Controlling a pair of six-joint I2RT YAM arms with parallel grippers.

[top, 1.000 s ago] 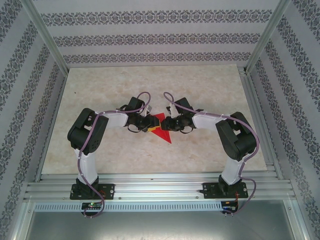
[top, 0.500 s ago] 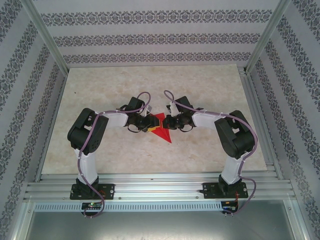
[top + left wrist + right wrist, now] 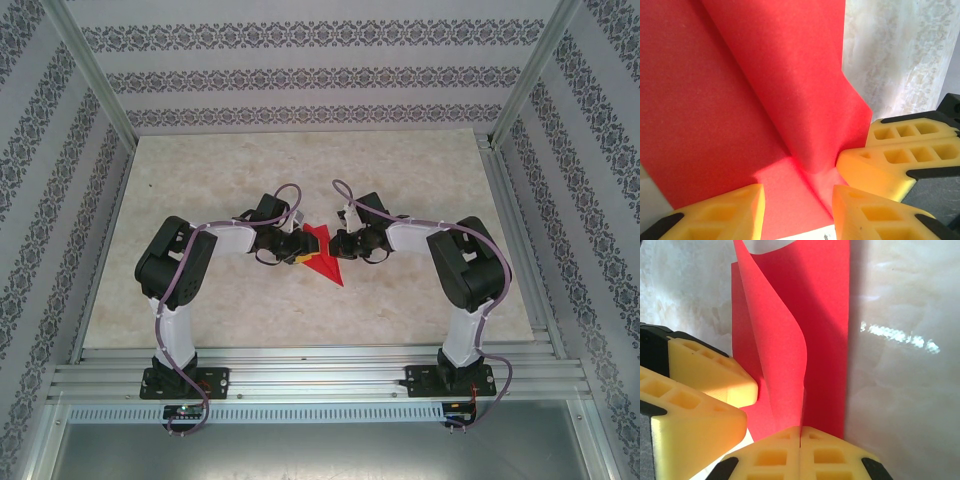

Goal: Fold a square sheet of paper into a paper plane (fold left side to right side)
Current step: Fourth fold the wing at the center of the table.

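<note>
paper plane [image 3: 322,252] | on pale marbled table [image 3: 400,180] | patterned wallpaper walls [image 3: 300,75]

Pale marbled table [image 3: 300,170]; patterned striped walls [image 3: 300,70] on three sides; aluminium frame rails [image 3: 300,375].

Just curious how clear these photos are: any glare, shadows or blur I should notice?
Right wrist view: a white glare streak on the table, and the lifted flap of the paper plane shades the sheet behind it. Left wrist view: a shadow beside the raised fold. Top external view: even, soft light.
</note>
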